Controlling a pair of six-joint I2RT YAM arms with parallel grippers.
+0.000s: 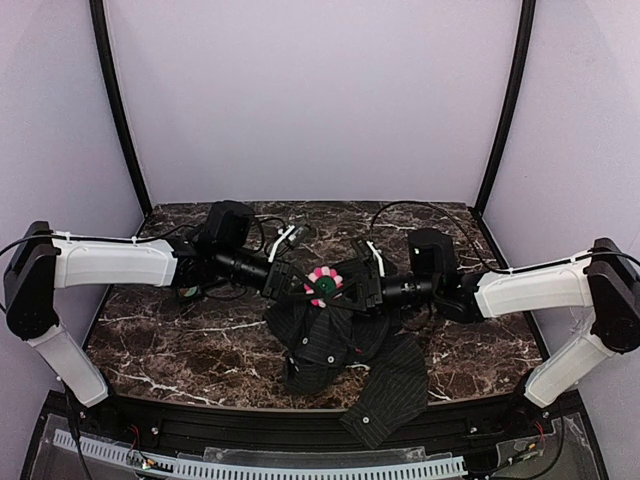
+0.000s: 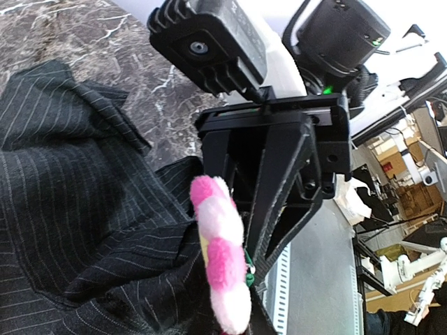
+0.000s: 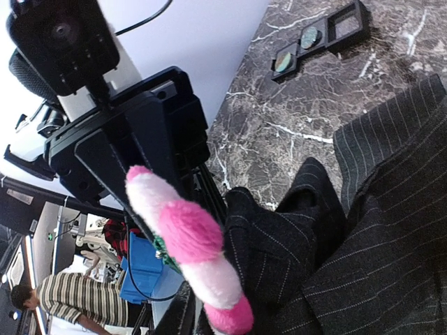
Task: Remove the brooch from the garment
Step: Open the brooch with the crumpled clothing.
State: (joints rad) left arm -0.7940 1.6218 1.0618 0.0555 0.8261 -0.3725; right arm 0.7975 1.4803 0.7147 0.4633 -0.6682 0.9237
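Observation:
The brooch (image 1: 322, 286), a ring of pink and pale petals round a green centre, hangs above the table between both grippers. It is pinned to the garment (image 1: 330, 345), a dark pinstriped shirt that is lifted at that spot and drapes down to the marble. My left gripper (image 1: 298, 284) comes in from the left and is shut on cloth just beside the pin. Its own fingers are hidden in the left wrist view. My right gripper (image 1: 348, 290) comes in from the right. Its fingers (image 2: 279, 188) narrow to a point at the brooch (image 2: 222, 251). The brooch (image 3: 188, 244) shows edge-on, with the garment (image 3: 363, 230) beside it.
A row of three small black square trays (image 3: 318, 35) lies on the marble table (image 1: 180, 350) beyond the shirt. One sleeve (image 1: 385, 400) hangs over the front edge. Loose cables (image 1: 280, 235) lie at the back, behind the grippers.

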